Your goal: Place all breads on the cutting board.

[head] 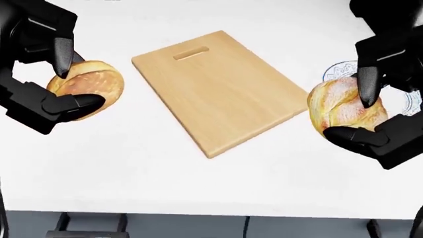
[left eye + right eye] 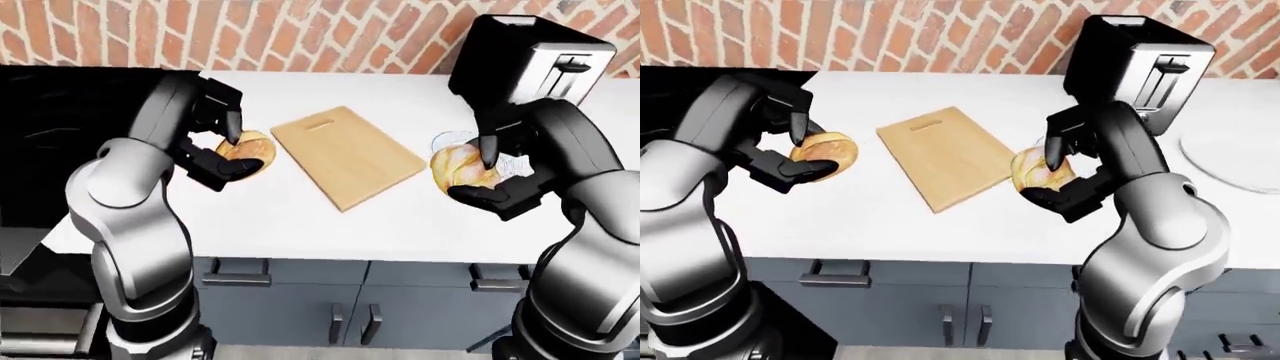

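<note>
- Left hand: fingers closed round a bread roll, left of the cutting board.
- Right hand: fingers closed round a crusty roll, right of the board.
- Board bare, mid-desk; toaster far right.

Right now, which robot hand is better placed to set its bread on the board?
Right, marginally: right robot hand holds its bread nearly at the cutting board edge; left robot hand and its bread sit slightly farther off.

Bright, even, shadowless simulator light washes the white counter nearly featureless, everything rendered sharp, with a dark unlit patch upper left.
</note>
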You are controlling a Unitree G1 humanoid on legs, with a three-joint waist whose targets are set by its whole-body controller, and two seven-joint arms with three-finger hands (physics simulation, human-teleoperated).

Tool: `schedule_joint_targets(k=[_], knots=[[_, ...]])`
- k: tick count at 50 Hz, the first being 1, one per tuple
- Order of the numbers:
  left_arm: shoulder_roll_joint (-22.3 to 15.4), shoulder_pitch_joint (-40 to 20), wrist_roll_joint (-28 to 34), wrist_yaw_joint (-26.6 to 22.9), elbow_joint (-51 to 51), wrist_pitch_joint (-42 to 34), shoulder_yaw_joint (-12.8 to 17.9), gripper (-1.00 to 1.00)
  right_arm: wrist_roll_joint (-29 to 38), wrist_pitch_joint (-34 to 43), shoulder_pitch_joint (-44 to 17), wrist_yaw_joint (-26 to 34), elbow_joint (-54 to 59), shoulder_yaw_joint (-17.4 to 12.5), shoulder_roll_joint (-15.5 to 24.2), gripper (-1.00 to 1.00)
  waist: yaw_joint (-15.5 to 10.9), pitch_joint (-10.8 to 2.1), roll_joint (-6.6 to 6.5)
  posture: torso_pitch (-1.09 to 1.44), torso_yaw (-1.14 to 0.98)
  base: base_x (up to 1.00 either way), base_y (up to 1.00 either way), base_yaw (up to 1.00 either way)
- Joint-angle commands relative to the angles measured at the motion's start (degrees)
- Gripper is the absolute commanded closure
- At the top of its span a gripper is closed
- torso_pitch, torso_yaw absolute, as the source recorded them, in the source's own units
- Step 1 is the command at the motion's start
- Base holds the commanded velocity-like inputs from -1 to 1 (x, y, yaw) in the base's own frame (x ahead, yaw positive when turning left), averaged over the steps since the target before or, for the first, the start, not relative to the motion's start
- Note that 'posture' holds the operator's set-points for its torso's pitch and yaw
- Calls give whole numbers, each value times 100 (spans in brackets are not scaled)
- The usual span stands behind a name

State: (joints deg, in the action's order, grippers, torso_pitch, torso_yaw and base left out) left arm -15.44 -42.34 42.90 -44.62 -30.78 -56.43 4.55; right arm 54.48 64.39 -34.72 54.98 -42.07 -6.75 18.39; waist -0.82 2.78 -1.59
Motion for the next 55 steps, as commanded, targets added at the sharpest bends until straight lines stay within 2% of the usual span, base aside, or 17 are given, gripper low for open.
schedule_joint_targets(k=[1,3,4,7,8,9,17,18,20,23,26,27,28,35,47,49,55], knots=[[19,-172,-48,41,-107,146,-90,100,64,-75,-91,-141,-133,-146,78,100,59,-121,-31,0,0,3,0,-98],[20,-171,-31,27,-132,121,-100,100,32,-113,-89,-179,-125,-136,85,100,-85,-125,51,0,0,2,-8,-44],[21,-169,-41,37,-116,141,-93,100,19,-137,-74,-190,-133,-127,87,100,26,-122,36,0,0,0,0,0],[22,-161,-48,47,-110,151,-87,100,-67,-190,-70,-238,-129,-133,54,100,-71,-140,393,0,0,0,0,0],[24,-157,-51,53,-107,157,-89,100,-60,-168,-75,-226,-145,-108,61,100,-138,-157,409,0,0,0,0,0],[27,-151,-53,57,-109,160,-91,100,-83,-202,-45,-235,-142,-98,56,100,-86,-71,337,0,0,0,0,0],[22,-143,-97,105,-62,205,-72,100,-197,-313,-16,-354,-73,-88,26,100,37,-91,184,0,0,0,0,0],[17,-139,-94,98,-76,199,-79,100,-173,-291,-18,-331,-94,-64,36,100,46,-283,178,0,0,29,0,0],[9,-149,-84,80,-98,175,-81,100,-200,-328,-8,-351,-90,-68,10,100,51,47,127,0,0,45,0,0],[-14,-170,-78,49,-117,148,-70,100,-187,-302,-37,-326,-103,-58,19,100,58,34,49,0,0,46,0,0],[-27,-181,-75,31,-132,137,-72,100,-153,-235,-99,-283,-117,-34,18,100,105,48,-202,0,0,27,0,0],[-35,-205,-78,25,-117,133,-65,100,-163,-237,-125,-284,-104,-35,14,100,162,-119,-109,0,0,0,0,0],[-35,-214,-92,40,-87,152,-52,100,-164,-235,-143,-288,-95,-28,12,100,163,-109,-39,0,0,0,0,0],[-43,-229,-107,52,-59,164,-64,100,-202,-291,-176,-351,-6,-10,-20,100,149,-163,151,0,0,0,0,0],[-92,-295,-50,-59,-152,79,-52,100,35,-17,-727,-244,120,269,-118,100,102,-132,158,0,0,0,0,0],[-88,-279,-59,-50,-157,88,-42,100,-51,-109,-874,-473,364,209,-245,100,101,-122,153,0,0,0,0,0],[-69,-254,-151,40,-59,194,-14,100,-368,-144,-1252,-1138,848,375,-602,100,87,-104,148,0,0,0,0,0]])
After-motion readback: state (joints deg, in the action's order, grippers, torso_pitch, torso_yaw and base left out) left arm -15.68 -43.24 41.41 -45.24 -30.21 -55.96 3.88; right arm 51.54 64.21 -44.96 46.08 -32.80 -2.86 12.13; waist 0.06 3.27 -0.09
